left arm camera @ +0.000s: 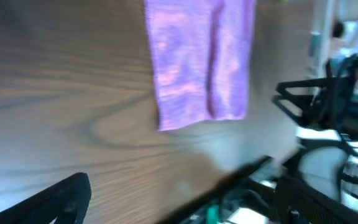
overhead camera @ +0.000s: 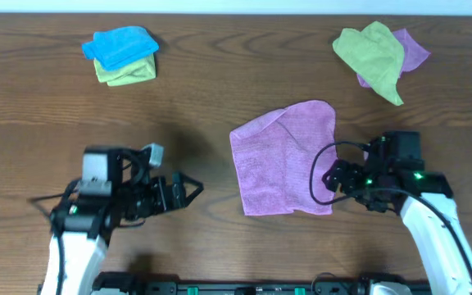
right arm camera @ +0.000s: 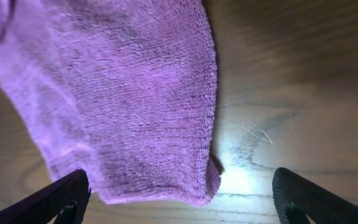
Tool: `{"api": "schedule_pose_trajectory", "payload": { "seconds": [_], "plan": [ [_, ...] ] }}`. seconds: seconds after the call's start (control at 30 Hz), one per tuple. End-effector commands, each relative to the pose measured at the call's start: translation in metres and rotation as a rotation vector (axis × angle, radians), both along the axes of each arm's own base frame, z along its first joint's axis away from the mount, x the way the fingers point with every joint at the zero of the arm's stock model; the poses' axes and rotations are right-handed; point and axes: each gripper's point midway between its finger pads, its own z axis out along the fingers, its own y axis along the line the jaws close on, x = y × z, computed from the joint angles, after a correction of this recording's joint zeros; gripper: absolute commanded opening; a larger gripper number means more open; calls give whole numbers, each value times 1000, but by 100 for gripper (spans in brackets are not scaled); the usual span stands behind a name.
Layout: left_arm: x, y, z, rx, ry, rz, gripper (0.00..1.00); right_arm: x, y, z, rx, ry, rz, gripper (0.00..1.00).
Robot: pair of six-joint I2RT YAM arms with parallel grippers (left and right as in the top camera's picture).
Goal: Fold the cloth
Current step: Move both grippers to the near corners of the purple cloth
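Note:
The purple cloth (overhead camera: pixel 285 160) lies on the table's middle, folded into a rough rectangle with a crease near its top left. It also shows in the left wrist view (left arm camera: pixel 197 59) and in the right wrist view (right arm camera: pixel 117 99). My right gripper (overhead camera: pixel 335 176) is open at the cloth's right edge near its lower right corner; in the right wrist view its fingers (right arm camera: pixel 182 199) straddle that corner well above the wood. My left gripper (overhead camera: pixel 188 190) is open and empty, left of the cloth and apart from it; its fingers (left arm camera: pixel 185 202) show over bare wood.
A bright blue cloth (overhead camera: pixel 121 45) lies on a lime-green cloth (overhead camera: pixel 129 74) at the back left. Another lime-green cloth (overhead camera: pixel 371 53) lies over a purple one (overhead camera: pixel 412 49) at the back right. The wooden table (overhead camera: pixel 195 115) runs to the front edge (overhead camera: pixel 236 279).

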Motion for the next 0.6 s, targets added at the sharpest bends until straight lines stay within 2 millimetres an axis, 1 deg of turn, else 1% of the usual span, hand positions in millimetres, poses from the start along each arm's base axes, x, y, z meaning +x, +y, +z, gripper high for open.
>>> {"api": "schedule_pose_trajectory", "payload": {
  "seconds": [0.0,0.17,0.27,0.4,0.57],
  "plan": [
    [1,-26,10,-156,69,-79,96,4,4,14,69,-61,35,94],
    [4,-50,-16,-163,159,-156,95,-1,0,14,74,-45,28,96],
    [11,-66,-35,-158,221,-143,95,-2,2,14,83,-43,30,96],
    [16,-78,-60,-108,282,-116,95,-2,6,16,110,-45,37,96],
    [12,-91,-87,-58,362,-110,95,-2,8,17,126,-46,41,97]
  ]
}}
